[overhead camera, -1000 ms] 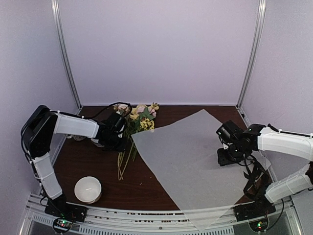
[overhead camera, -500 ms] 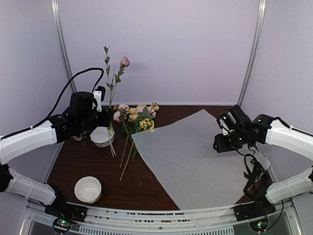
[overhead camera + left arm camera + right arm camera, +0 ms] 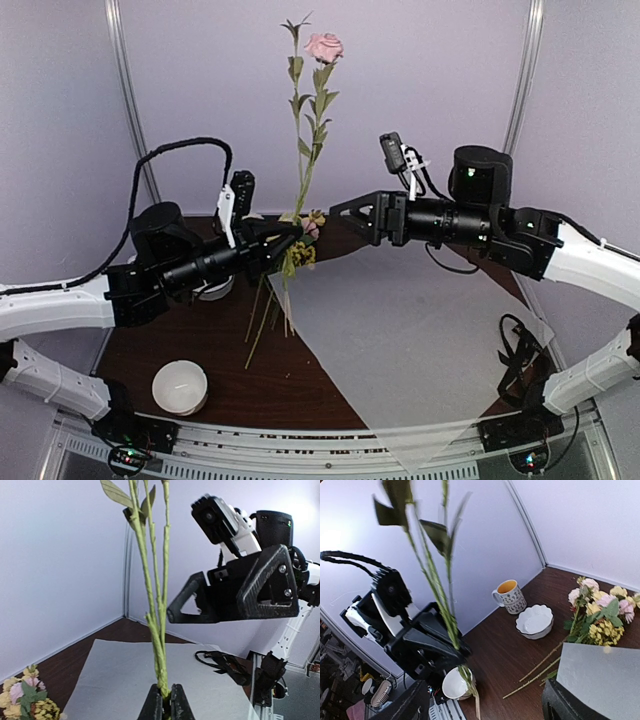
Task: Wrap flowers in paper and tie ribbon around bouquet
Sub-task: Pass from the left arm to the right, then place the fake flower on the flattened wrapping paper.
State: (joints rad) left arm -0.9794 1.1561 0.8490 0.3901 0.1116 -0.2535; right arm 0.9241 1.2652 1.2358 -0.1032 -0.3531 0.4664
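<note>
My left gripper [image 3: 292,232] is raised above the table's middle and shut on the foot of a few thin green stems [image 3: 159,645]. They stand upright and carry leaves and one pink bloom [image 3: 323,46]. The left gripper [image 3: 166,692] pinches them between its black fingers. My right gripper [image 3: 338,212] hangs level, open, just right of those stems [image 3: 437,600], with its jaws wide on either side of them. The rest of the flowers [image 3: 300,250] lie on the table at the paper's left corner. The paper [image 3: 420,340] lies flat. A black ribbon shows.
A white bowl [image 3: 180,387] stands near the front left. A scalloped white bowl [image 3: 535,621] and a patterned mug [image 3: 510,596] stand at the back left. The black ribbon lies by the paper's right edge. Metal posts frame the back wall.
My left arm has lifted the pink-bloomed stems higher and carried them toward the middle. My right arm has risen off the paper, swung left to the stems and opened its jaws wider.
</note>
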